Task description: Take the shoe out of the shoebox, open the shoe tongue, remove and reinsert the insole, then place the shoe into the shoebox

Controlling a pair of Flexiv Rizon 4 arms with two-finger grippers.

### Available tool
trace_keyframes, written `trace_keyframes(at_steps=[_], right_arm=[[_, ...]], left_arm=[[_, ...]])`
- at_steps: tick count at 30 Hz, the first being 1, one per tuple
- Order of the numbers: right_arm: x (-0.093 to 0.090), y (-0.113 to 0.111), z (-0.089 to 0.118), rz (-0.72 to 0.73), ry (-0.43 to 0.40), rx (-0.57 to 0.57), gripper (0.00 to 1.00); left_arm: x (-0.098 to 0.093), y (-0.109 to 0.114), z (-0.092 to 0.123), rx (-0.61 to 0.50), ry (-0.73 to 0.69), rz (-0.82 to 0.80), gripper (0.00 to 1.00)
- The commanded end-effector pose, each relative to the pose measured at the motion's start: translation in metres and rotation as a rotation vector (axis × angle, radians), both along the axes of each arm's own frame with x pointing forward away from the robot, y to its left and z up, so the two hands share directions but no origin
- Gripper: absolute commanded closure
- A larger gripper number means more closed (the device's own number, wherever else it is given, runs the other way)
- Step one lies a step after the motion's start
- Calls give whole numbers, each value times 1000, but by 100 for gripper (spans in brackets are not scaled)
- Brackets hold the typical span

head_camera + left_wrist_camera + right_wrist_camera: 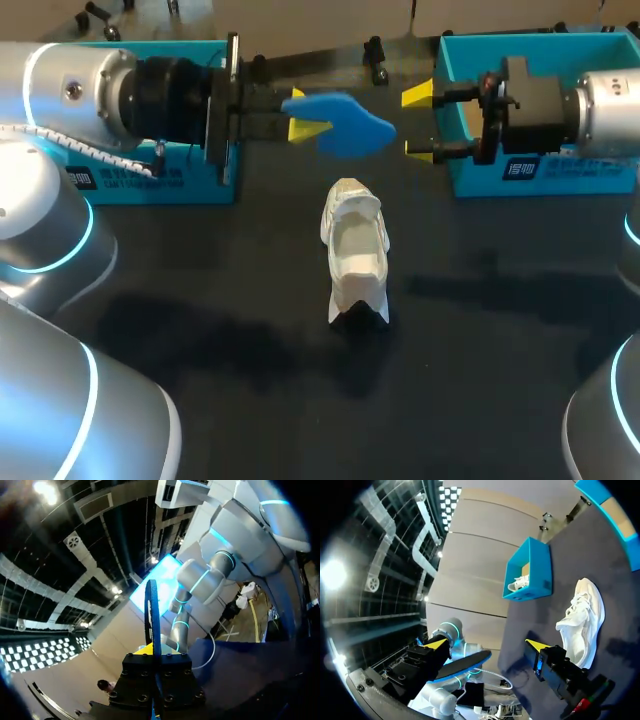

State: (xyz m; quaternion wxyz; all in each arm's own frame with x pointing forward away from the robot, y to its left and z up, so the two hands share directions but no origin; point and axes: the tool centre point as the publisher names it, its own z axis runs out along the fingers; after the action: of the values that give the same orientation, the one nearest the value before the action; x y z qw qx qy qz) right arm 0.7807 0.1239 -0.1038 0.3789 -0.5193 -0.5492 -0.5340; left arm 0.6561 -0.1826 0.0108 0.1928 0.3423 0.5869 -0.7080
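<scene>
One thin curved blue insole, creased white shoe

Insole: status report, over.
Left gripper shut on insole. Right gripper open, facing it. Shoe on table, nothing blocking its opening.

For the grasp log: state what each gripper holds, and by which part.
The left gripper holds the blue insole by one end, clamped between its jaws. The right gripper is open and holds nothing.
</scene>
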Motion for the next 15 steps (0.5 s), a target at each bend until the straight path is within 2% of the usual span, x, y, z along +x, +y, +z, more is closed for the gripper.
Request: trace_keyframes(at_steps=[1, 2, 4, 9, 15], right_arm=[[0, 2, 0, -3, 1, -2, 0], [0, 2, 0, -3, 1, -2, 0], [0, 2, 0, -3, 1, -2, 0], [0, 2, 0, -3, 1, -2, 0], [0, 2, 0, -3, 1, -2, 0]], left_arm=[[13, 10, -11, 10, -157, -17, 100], [15, 11, -14, 9, -146, -1, 100], [19, 12, -21, 0, -263, -4, 100], [24, 14, -40, -15, -446, -6, 100], [29, 15, -61, -32, -600, -5, 100]])
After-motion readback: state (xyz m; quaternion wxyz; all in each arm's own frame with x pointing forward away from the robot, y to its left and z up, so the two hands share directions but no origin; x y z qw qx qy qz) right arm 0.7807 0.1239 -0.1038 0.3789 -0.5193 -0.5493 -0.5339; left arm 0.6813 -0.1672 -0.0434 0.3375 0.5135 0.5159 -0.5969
